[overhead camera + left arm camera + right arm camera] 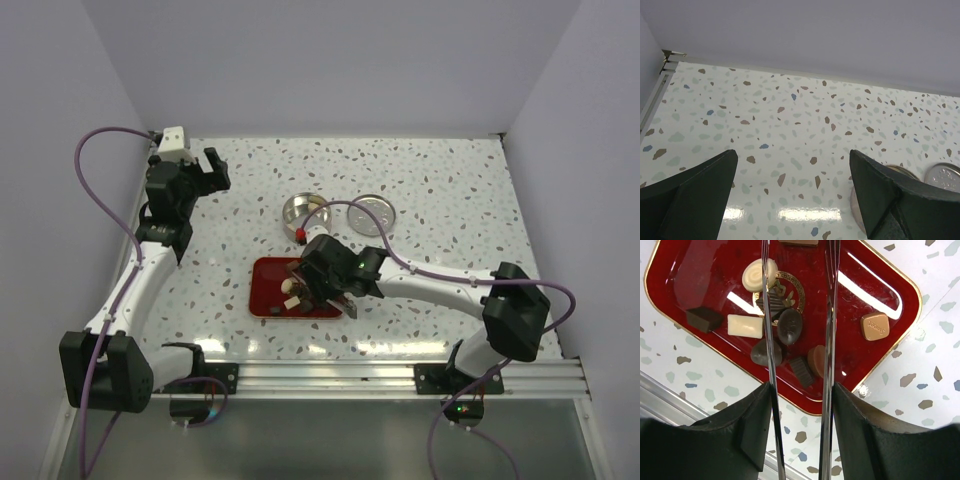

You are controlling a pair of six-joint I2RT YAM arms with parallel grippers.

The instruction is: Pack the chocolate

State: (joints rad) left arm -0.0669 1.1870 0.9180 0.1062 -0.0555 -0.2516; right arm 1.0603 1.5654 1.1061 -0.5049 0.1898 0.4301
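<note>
chocolate (789, 326): loose pieces on red tray (700, 275) just ahead of right gripper (800, 390), whose jaws clasp tweezers (829, 315) with tips apart; left gripper (792, 165) released, idle; centre one light brown piece between tips, squeeze gently.

- Top view: right gripper (318, 290) covers the right part of the red tray (265, 272). Only a few bits of chocolate (291, 299) peek out, some pale, some dark.
- Tiny red thing (300, 233) beside the round tin (300, 211): too small to name.
- Inside the tin, possibly one pale piece. Unclear.
- Right wrist: tweezers (829, 315) run off the top edge, tips unseen. Their arms cross some dark pieces.
- Light brown piece (797, 242) and the tray's far corner are cut by the top edge.
- Left wrist: left gripper (792, 156) fingers (690, 195) are cut at the bottom. Tin is half hidden behind one finger. Lid (944, 177) is cut by the right edge.
</note>
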